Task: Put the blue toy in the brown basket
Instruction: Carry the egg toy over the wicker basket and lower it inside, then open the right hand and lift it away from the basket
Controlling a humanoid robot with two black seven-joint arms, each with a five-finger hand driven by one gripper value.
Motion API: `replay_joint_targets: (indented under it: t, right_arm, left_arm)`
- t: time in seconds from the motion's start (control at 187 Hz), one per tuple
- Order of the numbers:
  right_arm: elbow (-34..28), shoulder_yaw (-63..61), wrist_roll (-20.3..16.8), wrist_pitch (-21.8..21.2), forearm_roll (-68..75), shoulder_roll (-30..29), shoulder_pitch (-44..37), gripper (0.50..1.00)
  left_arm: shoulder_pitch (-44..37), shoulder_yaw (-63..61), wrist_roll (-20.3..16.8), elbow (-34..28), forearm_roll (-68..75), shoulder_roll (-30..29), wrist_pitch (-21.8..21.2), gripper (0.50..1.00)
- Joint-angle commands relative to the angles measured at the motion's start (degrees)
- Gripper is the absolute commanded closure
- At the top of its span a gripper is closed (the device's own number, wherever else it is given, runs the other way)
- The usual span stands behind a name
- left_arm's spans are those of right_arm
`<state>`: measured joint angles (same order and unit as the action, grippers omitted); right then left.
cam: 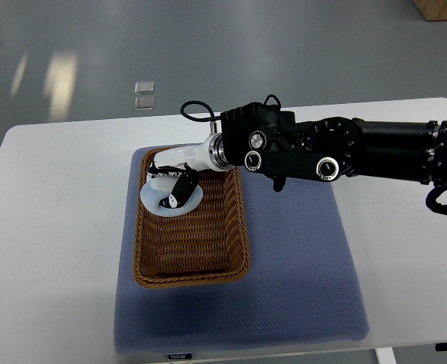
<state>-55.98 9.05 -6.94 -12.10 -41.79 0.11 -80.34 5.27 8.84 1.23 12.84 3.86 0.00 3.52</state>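
Note:
A pale blue toy [165, 199] is held up over the far end of the brown wicker basket [235, 227], near its left wall. My right arm reaches in from the right edge, and its hand [174, 178] hangs over that end of the basket. The black-tipped fingers [183, 187] curl down onto the toy and grip it from above. The hand hides the toy's upper part. No left arm shows.
The basket lies on a blue-grey mat [299, 265] spread over a white table [49, 227]. The table's far edge gives onto a grey floor, where a small clear packet [144, 95] lies. A cardboard box corner [442, 7] shows at top right.

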Motion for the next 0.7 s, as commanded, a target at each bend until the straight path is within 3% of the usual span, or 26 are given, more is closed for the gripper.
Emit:
replay_joint_targets:
  t: [0.0, 0.086, 0.15, 0.219, 0.299, 0.38, 0.481, 0.695]
  right_arm:
    - [1.2, -0.1, 0.1, 1.2, -1.3, -0.1, 2.1, 0.979]
    - [1.8, -0.1, 0.3, 1.6, -1.3, -0.1, 2.6, 0.955]
    - [2.4, -0.1, 0.3, 1.6, -1.4, -0.1, 3.4, 0.897]
    - [2.5, 0.0, 0.3, 1.6, -1.8, -0.1, 4.2, 0.801]
    - [2.6, 0.0, 0.3, 1.6, -2.3, -0.1, 4.9, 0.779]
    - [2.7, 0.0, 0.3, 1.6, -2.5, -0.1, 5.3, 0.707]
    - [2.7, -0.6, 0.3, 1.6, -2.4, -0.1, 5.1, 0.654]
    - [2.5, -7.6, 0.3, 0.3, -0.9, -0.1, 0.4, 0.642]
  left_arm:
    - [0.0, 0.0, 0.0, 0.0, -0.1, 0.0, 0.0, 0.5]
    - [0.0, 0.0, 0.0, -0.1, -0.1, 0.0, 0.0, 0.5]
    - [0.0, 0.0, 0.0, -0.1, -0.1, 0.0, 0.0, 0.5]
    - [0.0, 0.0, 0.0, -0.1, -0.1, 0.0, 0.0, 0.5]
    - [0.0, 0.0, 0.0, -0.1, -0.1, 0.0, 0.0, 0.5]
    - [0.0, 0.1, 0.0, -0.4, -0.1, 0.0, 0.0, 0.5]
    - [0.0, 0.2, 0.0, -0.5, -0.1, 0.0, 0.0, 0.5]
    - [0.0, 0.2, 0.0, -0.6, -0.1, 0.0, 0.0, 0.5]
